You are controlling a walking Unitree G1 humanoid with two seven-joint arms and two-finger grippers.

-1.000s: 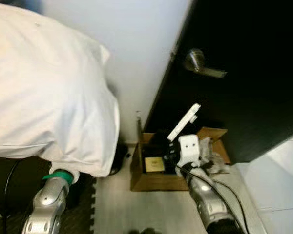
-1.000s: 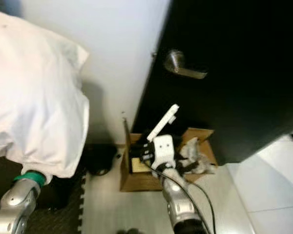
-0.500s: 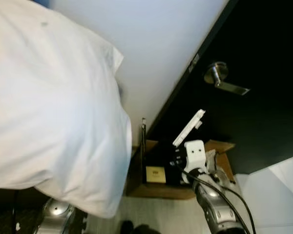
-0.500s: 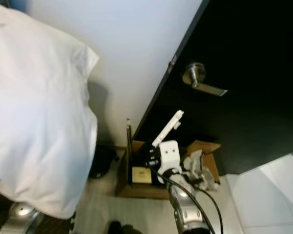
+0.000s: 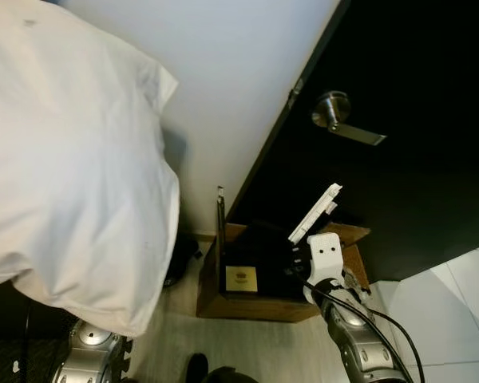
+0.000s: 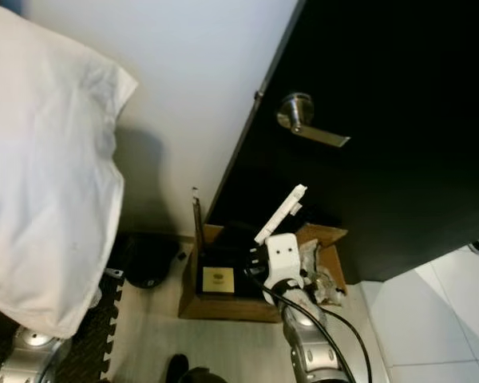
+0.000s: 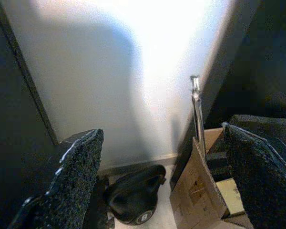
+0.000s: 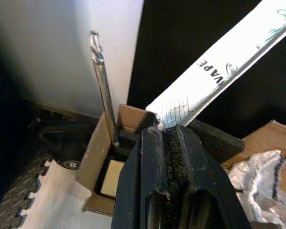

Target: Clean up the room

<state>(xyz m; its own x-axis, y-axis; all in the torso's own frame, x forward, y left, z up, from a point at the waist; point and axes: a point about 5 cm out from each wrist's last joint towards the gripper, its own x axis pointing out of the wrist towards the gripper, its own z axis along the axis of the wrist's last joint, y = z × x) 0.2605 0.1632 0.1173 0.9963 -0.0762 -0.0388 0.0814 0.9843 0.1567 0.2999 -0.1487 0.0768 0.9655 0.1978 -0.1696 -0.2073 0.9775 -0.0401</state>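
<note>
Above box (image 5: pixel 255 299), packet (image 5: pixel 314 213) (tilted upward)

Matt brown cardboard box (image 5: pixel 255 302); brushed-metal door handle (image 5: pixel 335 112); soft white cloth pillow (image 5: pixel 64 159).

floor (image 5: pixel 247 343): pale boards | cardboard box (image 5: pixel 255 306) against door | kettlebell (image 7: pixel 133 200), probably, beside it | foam mat (image 6: pixel 96 335)

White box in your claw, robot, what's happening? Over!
Right gripper shut on white box, above cardboard box. Left gripper open, idle by the wall. Crumpled wrapping on the flap, kettlebell beside.
</note>
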